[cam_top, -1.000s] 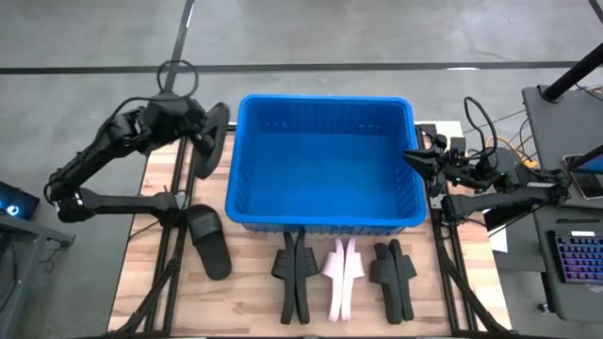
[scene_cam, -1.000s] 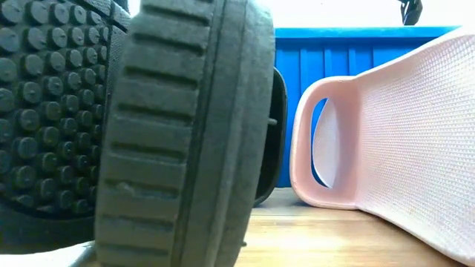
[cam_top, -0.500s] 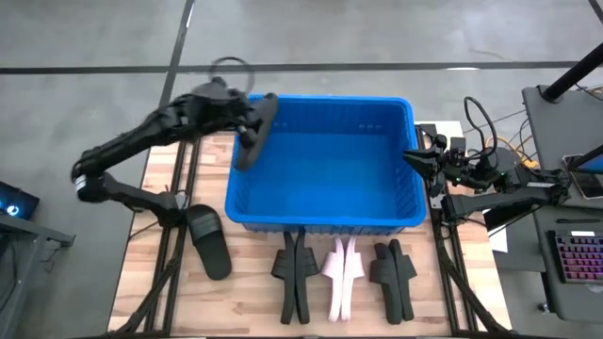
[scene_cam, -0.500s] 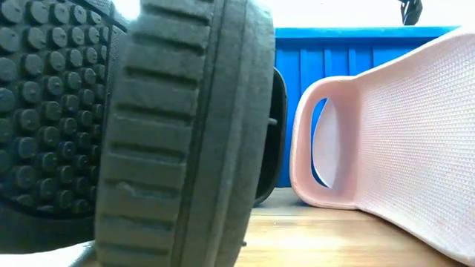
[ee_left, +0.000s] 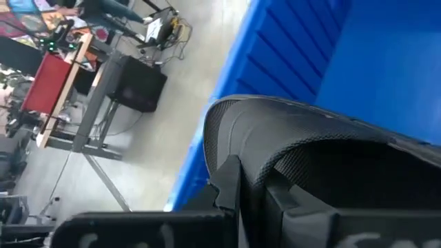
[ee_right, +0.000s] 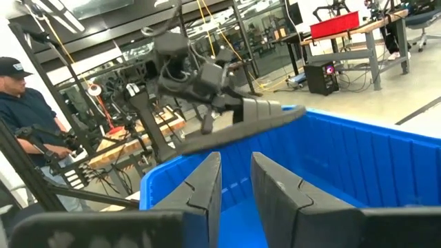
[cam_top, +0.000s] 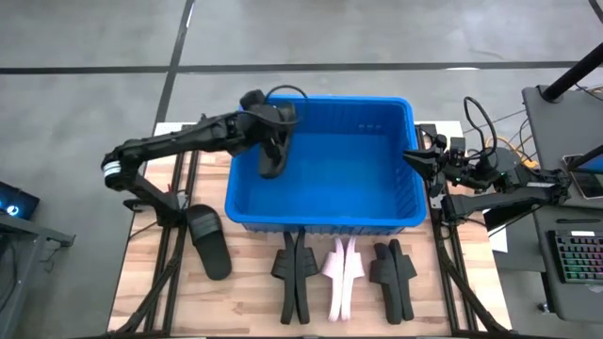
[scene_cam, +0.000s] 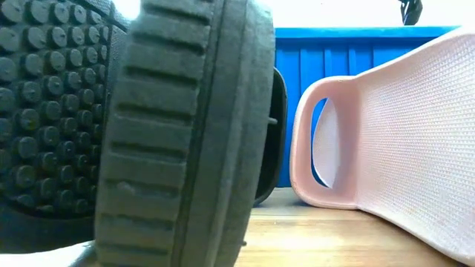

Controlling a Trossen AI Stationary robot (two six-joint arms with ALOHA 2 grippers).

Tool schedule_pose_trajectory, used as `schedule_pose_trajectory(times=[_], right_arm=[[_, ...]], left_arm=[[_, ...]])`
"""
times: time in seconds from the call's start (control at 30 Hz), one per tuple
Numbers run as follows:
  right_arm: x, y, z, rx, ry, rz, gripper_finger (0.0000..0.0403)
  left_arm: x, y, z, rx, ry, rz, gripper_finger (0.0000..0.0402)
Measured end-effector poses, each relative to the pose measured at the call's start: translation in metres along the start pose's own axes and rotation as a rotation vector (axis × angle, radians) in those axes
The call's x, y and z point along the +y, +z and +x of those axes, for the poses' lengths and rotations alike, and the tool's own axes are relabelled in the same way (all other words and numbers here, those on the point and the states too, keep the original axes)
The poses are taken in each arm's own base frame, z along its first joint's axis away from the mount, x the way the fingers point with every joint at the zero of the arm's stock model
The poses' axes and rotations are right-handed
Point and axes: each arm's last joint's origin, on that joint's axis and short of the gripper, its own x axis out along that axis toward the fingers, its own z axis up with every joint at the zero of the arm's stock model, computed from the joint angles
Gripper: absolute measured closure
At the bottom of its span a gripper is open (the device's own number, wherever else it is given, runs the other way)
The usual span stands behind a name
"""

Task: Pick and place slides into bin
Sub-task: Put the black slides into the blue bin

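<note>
A: How does the left arm stand?

B: It reaches from the left side of the worktop (cam_top: pixel 245 259) across the rim of the blue bin (cam_top: pixel 325 221). The left gripper (cam_top: pixel 270 132) is clamped on a black slide (cam_top: pixel 273 151), which hangs over the left part of the bin, above its floor. In the left wrist view the strap of this slide shows in the lower part of the picture, with the blue ribbed wall behind it.

A: And the right arm?

B: It waits at the right edge of the bin. The right gripper (cam_top: pixel 412 158) has its fingers (ee_right: pixel 203 182) only a little apart, and they hold nothing.

A: Any writing to read?

B: I can read none.

A: What is left on the worktop?

B: One black slide (cam_top: pixel 209 241) lies near the front left corner of the bin. In front of the bin stand a black pair (cam_top: pixel 291 273), a pale pink pair (cam_top: pixel 340 273) and another black pair (cam_top: pixel 393 273). The low view shows only a knobbed black sole (scene_cam: pixel 111 133) and a pink slide very near; the right wrist view shows a person in the room.
</note>
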Motion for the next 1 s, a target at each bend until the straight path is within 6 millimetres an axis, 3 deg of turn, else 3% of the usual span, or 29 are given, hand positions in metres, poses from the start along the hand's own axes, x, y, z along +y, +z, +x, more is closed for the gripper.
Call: schedule_pose_trajectory(times=[0.43,0.77,1.0], right_arm=[[-0.001,-0.003,0.000,0.025,-0.009,-0.011,0.0323],[-0.001,-0.004,0.000,0.035,-0.013,-0.016,0.0335],[-0.001,-0.004,0.000,0.035,-0.013,-0.016,0.0327]], left_arm=[[-0.043,-0.006,0.053,0.136,0.028,0.089,0.0400],[-0.078,-0.046,0.083,0.268,-0.003,0.230,0.0400],[-0.089,-0.068,0.101,0.233,0.078,0.291,0.0400]])
